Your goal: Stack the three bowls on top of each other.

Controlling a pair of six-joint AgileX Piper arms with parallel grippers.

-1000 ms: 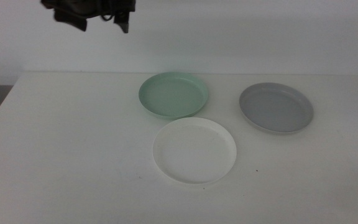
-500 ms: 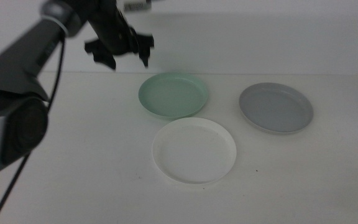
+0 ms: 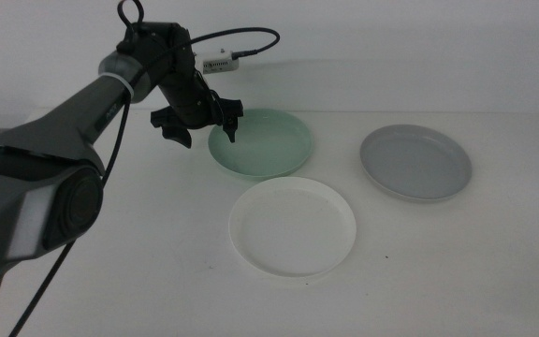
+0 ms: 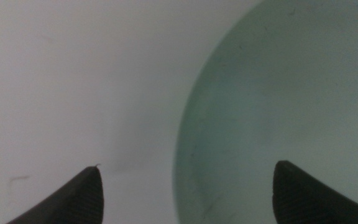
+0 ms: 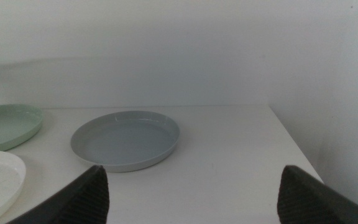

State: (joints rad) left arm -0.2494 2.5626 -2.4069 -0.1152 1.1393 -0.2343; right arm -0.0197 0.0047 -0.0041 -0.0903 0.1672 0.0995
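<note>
Middle view: my left pincer (image 3: 199, 129) hangs low over the table (image 3: 110, 253), its jaws spread wide and holding nothing. One jaw sits over the near rim of the mint green bowl (image 3: 262, 142), the other outside that rim over bare table, so the rim lies between them. Left wrist view: the same straddle is confirmed, with the curved edge of the mint green bowl (image 4: 278, 93) running up between the two jaw tips; I cannot tell whether either tip touches the plastic.

The white bowl (image 3: 293, 226) rests just in front of the green one, on the side nearer the camera, its rim very near the green rim, and whether the two touch cannot be made out. The grey bowl (image 3: 415, 162) lies well apart from my left pincer, past both other bowls.

Right wrist view: my right pincer (image 5: 191, 186) waits out of the middle view, jaws open and empty, facing the grey bowl (image 5: 126, 139) with the green and white rims at the edge of sight.

Progress, as I judge it: no stacking is done. All three bowls sit separately and flat on the table. The step in hand appears to be the first grasp, on the green rim. Remaining are closing, lifting, placing it on another bowl, then adding the third.
</note>
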